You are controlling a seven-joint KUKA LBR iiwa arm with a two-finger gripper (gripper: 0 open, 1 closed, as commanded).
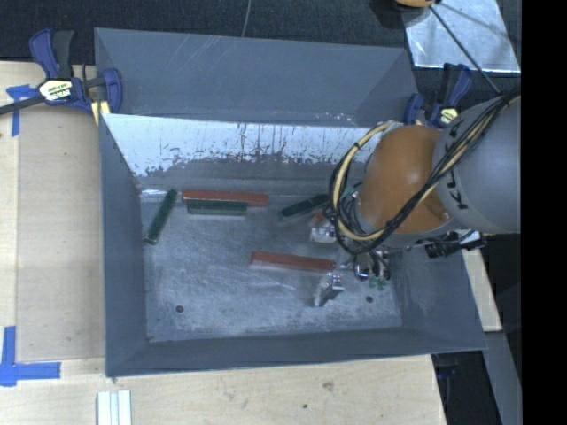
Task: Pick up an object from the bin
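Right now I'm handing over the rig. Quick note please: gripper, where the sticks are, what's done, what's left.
Gripper: low over the bin floor, front right, just past the right end of the middle brown stick. Open or shut: cannot tell.
Other things: back brown stick and back green stick lie side by side; left green stick lies tilted; right green stick lies beside the arm's orange cover.
Done: nothing lifted, every stick lies on the floor.
Left: grasp one and lift it out, probably the middle brown stick.
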